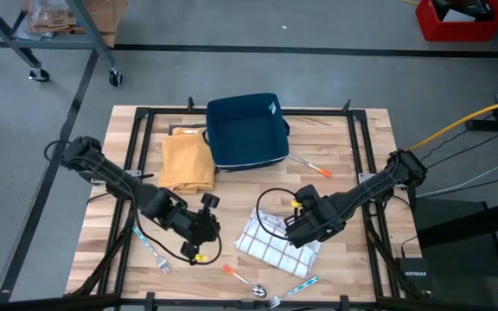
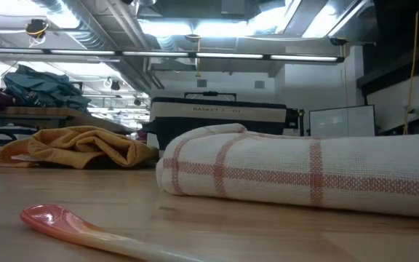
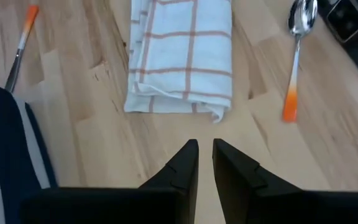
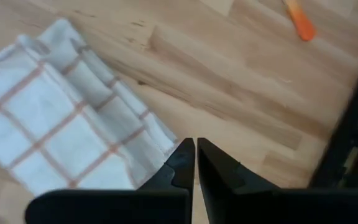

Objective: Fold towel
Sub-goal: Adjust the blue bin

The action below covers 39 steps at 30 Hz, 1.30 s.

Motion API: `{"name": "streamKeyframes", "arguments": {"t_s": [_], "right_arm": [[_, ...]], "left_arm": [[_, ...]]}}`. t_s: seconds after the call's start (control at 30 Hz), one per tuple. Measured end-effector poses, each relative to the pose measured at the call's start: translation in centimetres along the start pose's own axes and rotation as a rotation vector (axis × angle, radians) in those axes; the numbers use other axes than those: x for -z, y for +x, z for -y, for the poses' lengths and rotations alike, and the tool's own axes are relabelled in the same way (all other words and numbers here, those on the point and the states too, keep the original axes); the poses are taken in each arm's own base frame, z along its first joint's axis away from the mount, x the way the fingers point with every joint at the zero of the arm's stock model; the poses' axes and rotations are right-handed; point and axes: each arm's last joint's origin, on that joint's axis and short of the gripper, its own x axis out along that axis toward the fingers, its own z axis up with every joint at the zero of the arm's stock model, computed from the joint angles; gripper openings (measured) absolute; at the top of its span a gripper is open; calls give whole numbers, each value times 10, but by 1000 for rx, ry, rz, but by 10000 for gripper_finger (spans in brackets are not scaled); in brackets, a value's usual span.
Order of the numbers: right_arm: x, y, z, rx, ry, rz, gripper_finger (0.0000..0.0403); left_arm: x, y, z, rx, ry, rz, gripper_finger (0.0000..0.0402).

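Towel [image 1: 277, 242], white with reddish checks, is lying folded on the wooden table [image 1: 353, 164] near its front edge, between the two arms. Right gripper [image 4: 196, 154] is hovering high over the towel's edge, fingers nearly together and apparently gripping nothing. Left gripper [image 3: 204, 155] is moving high above the table, left of the towel, fingers narrowly parted and empty.

Both arms are dark, jointed, with black cables looping along them; the left tool [image 1: 199, 244] carries a small yellow fitting at its 6 o'clock. The right tool [image 1: 296, 231] shows a yellow spot at 12 o'clock; its fingers [image 4: 182, 163] are black, angular and stepped.
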Motion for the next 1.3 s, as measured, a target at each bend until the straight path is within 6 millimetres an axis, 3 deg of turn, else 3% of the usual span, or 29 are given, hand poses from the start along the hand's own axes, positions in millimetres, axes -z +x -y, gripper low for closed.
{"name": "streamKeyframes", "arguments": {"t_s": [0.17, 0.33, 0.43, 0.67, 0.8, 0.97, 1.13, 1.3], "right_arm": [[0, 0, -8, -86, 21, -5, 23], [-9, 1, -11, -100, 67, 29, 25], [-20, 4, -11, -92, 112, 44, 37], [-57, 12, -8, -56, 99, 109, 104], [-91, 20, -1, -3, 52, 213, 132], [-148, 32, 9, 5, 72, 276, 138], [-208, 43, 22, -82, 130, 353, 138], [-265, 49, 41, -246, 233, 418, 138]], "left_arm": [[-1, -4, -3, -31, -55, 18, 42], [-1, -1, -24, -294, -111, 24, 42], [-3, 2, -42, -429, -166, 46, 43], [1, -3, -75, -500, -202, 34, 43], [6, -13, -90, -526, -192, 14, 43], [21, -33, -105, -550, -198, -52, 43], [36, -50, -114, -565, -213, -110, 43], [39, -52, -116, -568, -215, -128, 43]]}}
